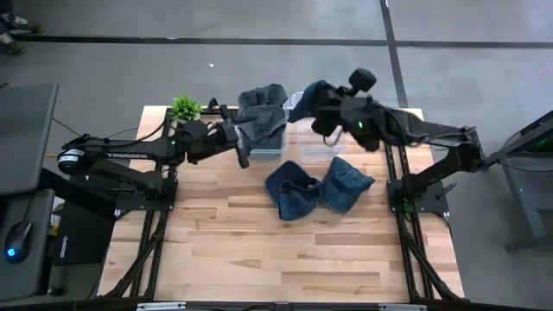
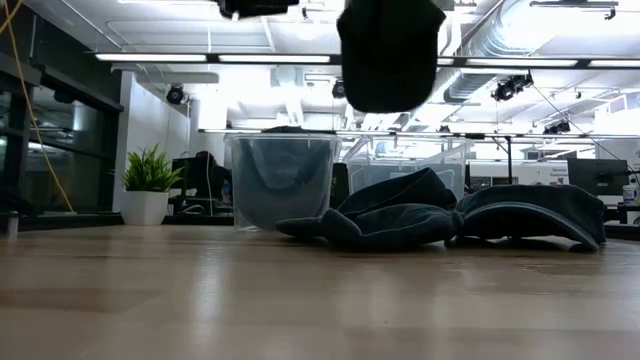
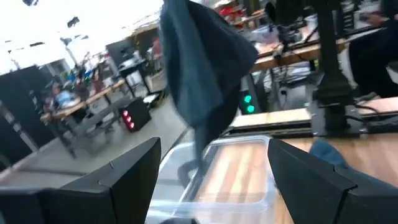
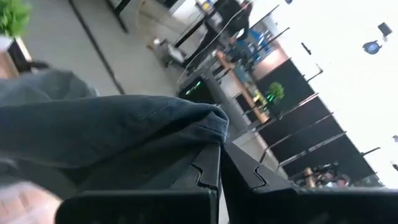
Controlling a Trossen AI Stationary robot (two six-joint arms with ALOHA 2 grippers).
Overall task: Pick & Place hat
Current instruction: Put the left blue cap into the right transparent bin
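Note:
A dark blue denim hat hangs high over the far middle of the table, with my right gripper shut on it. In the low view the hat dangles well above everything. Below it stands an empty clear bin. Beside that, a second bin holds a heap of hats. Two more hats lie flat on the table in front of the bins. My left gripper stands open at the full bin's left side, with nothing between its fingers. My right gripper pinches a stitched edge of the hat between its two shut fingers. The fingers come roughly level from the table's right side. The hat hangs slack below and beside them, lifted clear of the bins and the table.
A small potted plant stands at the table's far left corner. The near half of the wooden table carries nothing. Desks and shelving fill the room beyond the far edge.

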